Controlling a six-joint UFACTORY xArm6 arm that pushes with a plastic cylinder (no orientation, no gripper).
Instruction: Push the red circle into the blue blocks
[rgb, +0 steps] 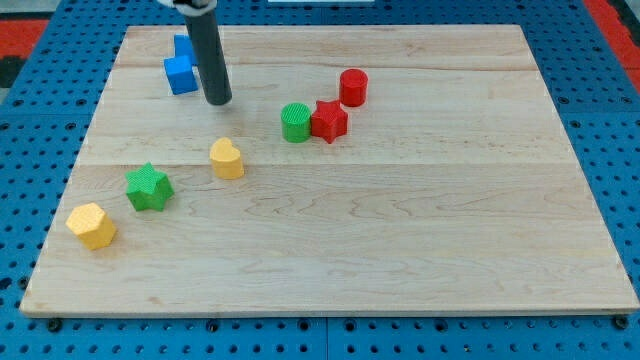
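Tip position: your tip (219, 101) rests on the board near the view's top left, just to the right of the blue blocks (182, 66) and close beside them; whether the rod touches them you cannot tell, since it hides their right edge.

Tool state: you have no pincer here, only a bare rod, so nothing is clasped or let go; the rod stands free and grips nothing.

Red circle: the red circle (353, 87) sits well to the view's right of your tip, a little nearer the view's top, standing alone with the red star (329, 121) just below and left of it.

Key relation: you are on the wrong side. The tip lies between the blue blocks and the red circle, so a push from here would drive the circle away from its goal.

What the move calls for: in your place I would go round to the circle's far right side, then push leftward along the line toward the blue blocks.

Obstacles: the green round block (296, 122) touches the red star; both lie just below that line and could be clipped.

Bystanders: the yellow heart-like block (227, 158), green star (149, 187) and yellow block (92, 225) lie well apart, lower left.
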